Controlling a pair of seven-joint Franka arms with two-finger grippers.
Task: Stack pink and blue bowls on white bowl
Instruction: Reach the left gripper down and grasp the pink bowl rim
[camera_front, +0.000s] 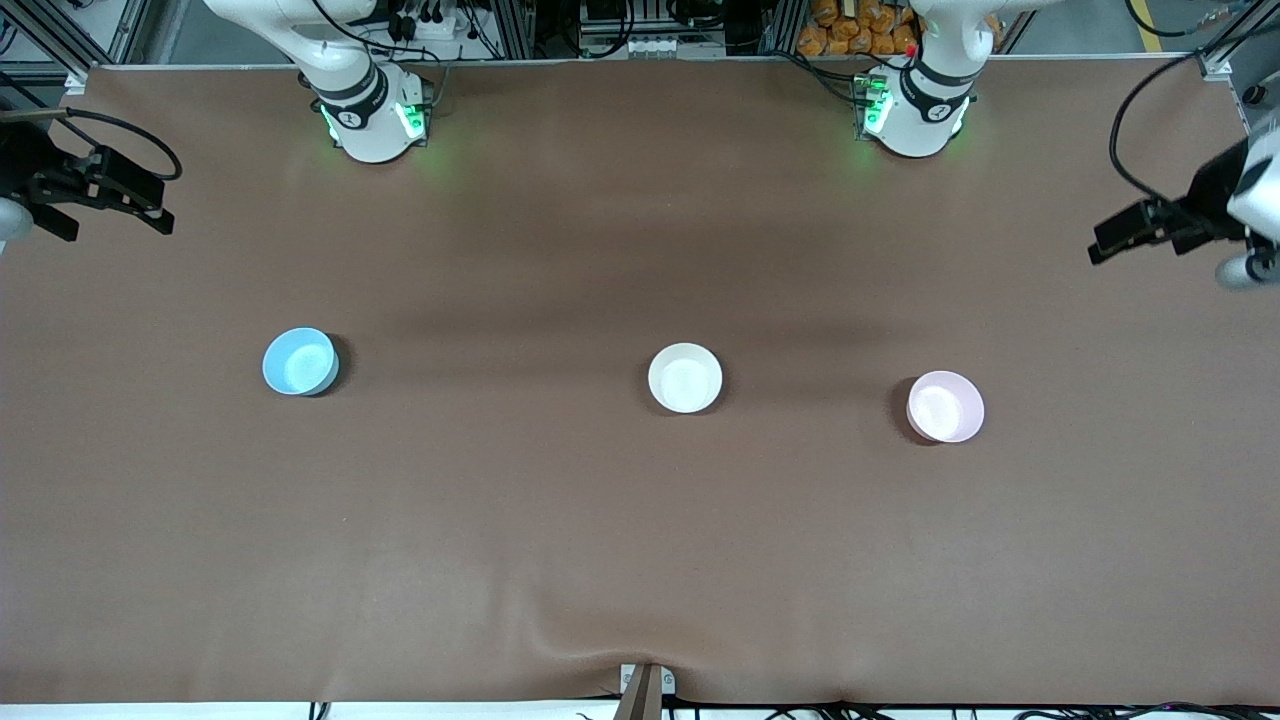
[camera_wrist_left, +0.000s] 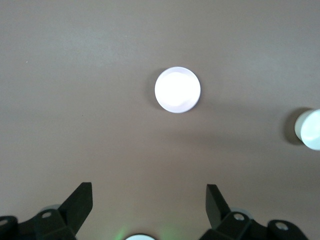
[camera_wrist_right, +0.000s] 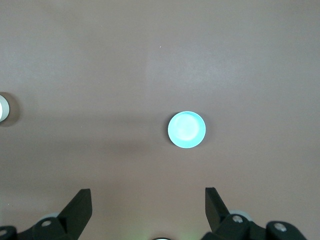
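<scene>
Bowls sit in a loose row across the middle of the brown table (camera_front: 640, 560) in the front view, all three upright and well apart from one another. The white bowl (camera_front: 685, 378) is in the centre. The blue bowl (camera_front: 299, 361) lies toward the right arm's end of the table, and the pink bowl (camera_front: 945, 406) lies toward the left arm's end, slightly nearer to the front camera than the other two. The right gripper (camera_front: 160, 212) hangs in the air over the edge of the table at the right arm's end, with nothing between its dark fingers. The left gripper (camera_front: 1098, 248) hangs over the edge of the table at the left arm's end, likewise holding nothing. The right arm waits while the left arm moves, both well away from the bowls.

From the left wrist view, the left gripper (camera_wrist_left: 149, 200) has its two black fingers (camera_wrist_left: 80, 202) spread wide apart and empty, high above the cloth. The pink bowl (camera_wrist_left: 177, 90) shows as a pale disc lying on the table below, clear of the fingers. The white bowl (camera_wrist_left: 309, 129) appears only partly, cut by the frame's edge.

From the right wrist view, the right gripper (camera_wrist_right: 148, 205) is also fully spread, its fingers (camera_wrist_right: 80, 205) gripping nothing. The blue bowl (camera_wrist_right: 186, 129) rests on the table below, clear of the fingers. A sliver of the white bowl (camera_wrist_right: 4, 108) shows at the frame's edge.
</scene>
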